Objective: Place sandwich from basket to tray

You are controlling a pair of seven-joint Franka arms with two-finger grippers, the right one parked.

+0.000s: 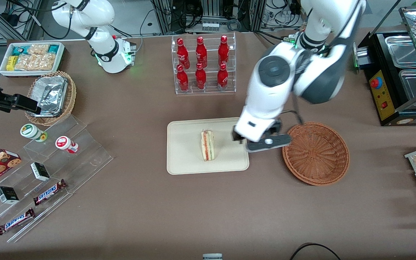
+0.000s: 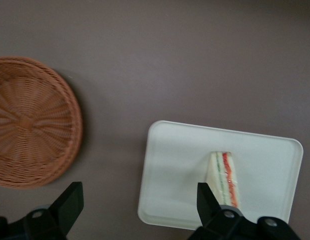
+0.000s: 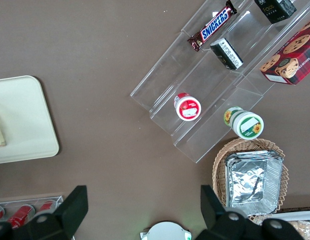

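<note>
The sandwich [image 1: 207,145] lay on the tray [image 1: 184,159], the basket [image 1: 316,153] sat empty, and the end effector [image 1: 242,141] hung open above the tray's edge (task seemingly done).

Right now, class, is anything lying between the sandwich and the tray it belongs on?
No. The sandwich already lies on the tray; the basket is empty. The gripper hangs open above the tray's basket-side edge.

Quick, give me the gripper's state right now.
Gripper: open, holding nothing, above the table between the basket and the tray. The sandwich lies on the tray, apart from the fingers.
</note>
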